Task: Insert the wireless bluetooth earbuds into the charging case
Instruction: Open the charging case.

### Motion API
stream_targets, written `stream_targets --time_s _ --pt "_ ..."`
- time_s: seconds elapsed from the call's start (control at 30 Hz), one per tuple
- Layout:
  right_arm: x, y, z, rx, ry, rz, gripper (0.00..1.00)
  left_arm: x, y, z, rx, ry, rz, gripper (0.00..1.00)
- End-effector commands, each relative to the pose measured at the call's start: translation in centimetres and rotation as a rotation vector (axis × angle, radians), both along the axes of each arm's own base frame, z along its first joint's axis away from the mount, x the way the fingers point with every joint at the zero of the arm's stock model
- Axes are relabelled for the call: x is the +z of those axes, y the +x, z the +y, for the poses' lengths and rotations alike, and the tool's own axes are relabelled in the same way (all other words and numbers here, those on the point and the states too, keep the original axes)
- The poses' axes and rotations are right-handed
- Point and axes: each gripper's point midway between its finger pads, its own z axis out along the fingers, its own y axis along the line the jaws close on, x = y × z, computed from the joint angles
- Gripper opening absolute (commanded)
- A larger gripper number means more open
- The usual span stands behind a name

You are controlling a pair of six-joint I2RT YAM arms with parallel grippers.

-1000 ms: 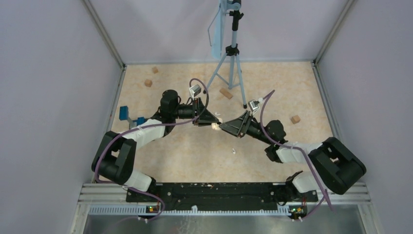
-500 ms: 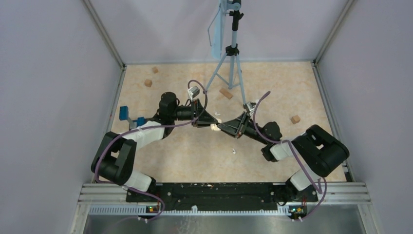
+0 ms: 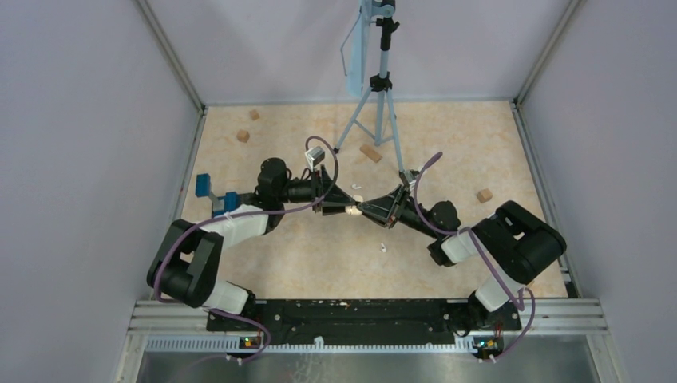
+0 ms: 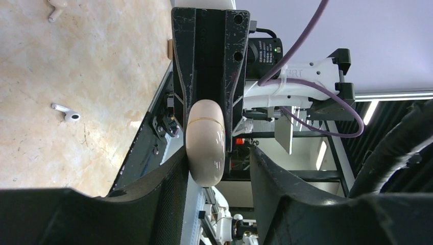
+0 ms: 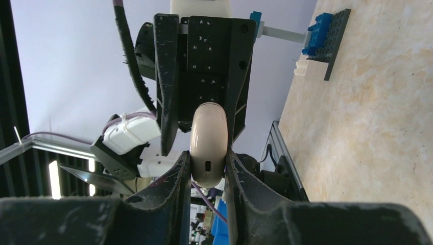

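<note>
1. My right claw [image 5: 207, 159] is clamped on the case [image 5: 208, 140], holding it in the air.
2. My left claw [image 4: 216, 155] faces it, fingers parted and loose around the same case.
3. The case looks closed and an earbud [image 4: 65, 112] lies on the surface [image 4: 112, 61] below, so I judge nothing is inserted yet.

Our left arm [image 3: 239, 226] and right arm [image 3: 523, 247] are black with white shells, each trailing a purple cable [image 4: 309, 28]. Our scuffed black fingers [image 5: 166, 76] taper from plates [image 5: 212, 56] dotted with screw holes.
</note>
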Motion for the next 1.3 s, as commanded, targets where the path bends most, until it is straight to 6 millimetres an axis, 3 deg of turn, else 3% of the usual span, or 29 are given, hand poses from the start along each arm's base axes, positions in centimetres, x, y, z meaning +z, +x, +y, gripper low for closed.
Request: stream_targets --time_s 0.0,0.37,0.67,1.1,1.13,1.27 --pt "3.5 -0.5 -1.0 -0.036 0.112 -0.158 0.0 2.1 -1.1 0.2 -0.031 -0.051 -0.094 0.48" --pt "3.5 -0.7 -1.0 -0.028 0.113 -0.153 0.0 2.0 -1.2 0.3 -0.011 -0.06 -0.076 0.21" --pt "3.8 -1.5 -0.6 0.026 0.108 -0.18 0.0 4.6 -2.3 0.7 -0.021 -0.148 -0.154 0.01" --pt "4.7 -1.5 0.0 0.076 0.124 -0.195 0.0 7.6 -3.6 1.8 -0.02 -0.344 -0.156 0.0" --pt "4.6 -1.5 0.0 0.076 0.122 -0.189 0.01 8.0 -3.8 1.9 -0.026 -0.359 -0.17 0.0" --pt "3.7 -1.1 -0.5 0.05 0.112 -0.148 0.32 9.1 -4.0 2.1 -0.034 -0.401 -0.185 0.0"
